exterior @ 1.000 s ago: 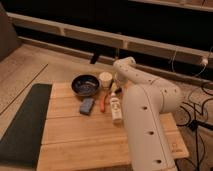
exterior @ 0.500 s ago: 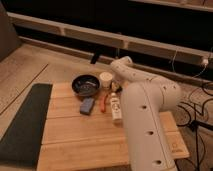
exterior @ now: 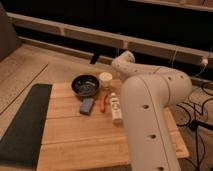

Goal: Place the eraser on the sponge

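On the wooden surface, the blue-grey sponge lies flat near the middle, just in front of the black bowl and apart from it. Just to the right of the sponge lies a thin orange-red tool, pointing roughly toward the far edge. Next to that tool a white bottle lies on its side, its lower end close against the robot's arm. A pale round cup stands beside the bowl, at the far side of the surface. A large dark mat lies on the floor beside the left edge of the surface, well apart from the sponge.

The robot's bulky white arm rises from the lower right, fills much of the right half and bends over at the far edge, near the cup. The pincer sits at that far end, hidden behind the arm; it is clenched, but I cannot tell whether it grips anything. The eraser cannot be made out anywhere on the visible surface, and nothing rests on top of the sponge. Cables trail over the floor to the right of the surface.
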